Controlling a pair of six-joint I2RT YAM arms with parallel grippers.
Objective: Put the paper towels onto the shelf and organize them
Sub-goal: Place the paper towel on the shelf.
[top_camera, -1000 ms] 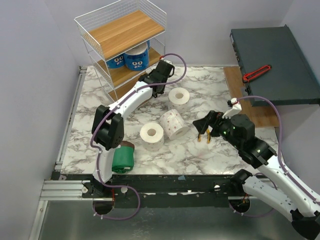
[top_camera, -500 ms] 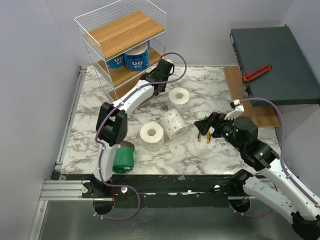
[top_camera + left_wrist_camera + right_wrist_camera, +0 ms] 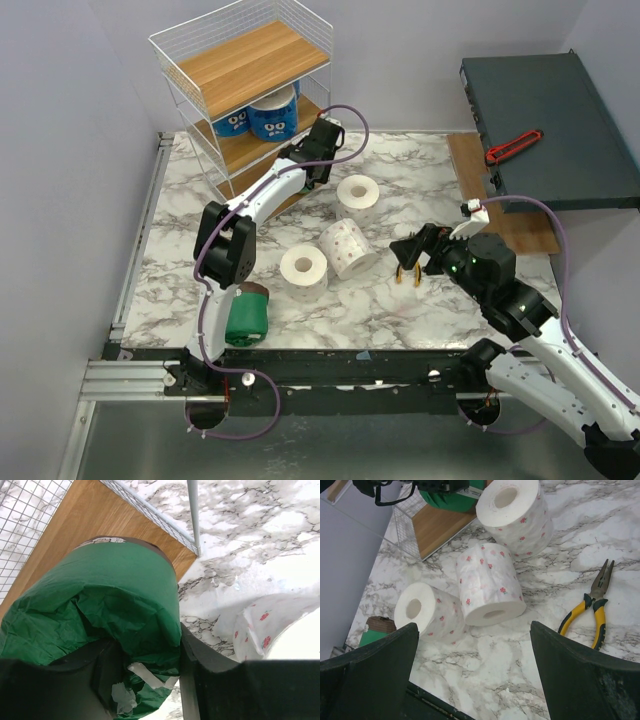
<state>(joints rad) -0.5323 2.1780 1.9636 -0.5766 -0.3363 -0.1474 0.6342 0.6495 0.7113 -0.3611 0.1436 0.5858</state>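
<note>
We see the left hand (image 3: 318, 147) closed on the green-wrapped roll (image 3: 100, 595), long axis pointing at the lowest board of the shelf (image 3: 85, 515), just ahead. Right hand (image 3: 407, 250) spread wide, empty, over the counter (image 3: 400, 170); speckled rolls (image 3: 490, 582) lie nearer it.

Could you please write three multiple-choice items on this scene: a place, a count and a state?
1. The blue-wrapped rolls stand on which shelf board? A top; B middle; C bottom.
2. White speckled rolls on the marble table? A three; B one; C five.
3. The left gripper is: A open; B shut, empty; C shut on the green-wrapped roll.
Key: 1B, beneath the bare top board; 2A, counted from above; 3C, its fingers clamp it.
</note>
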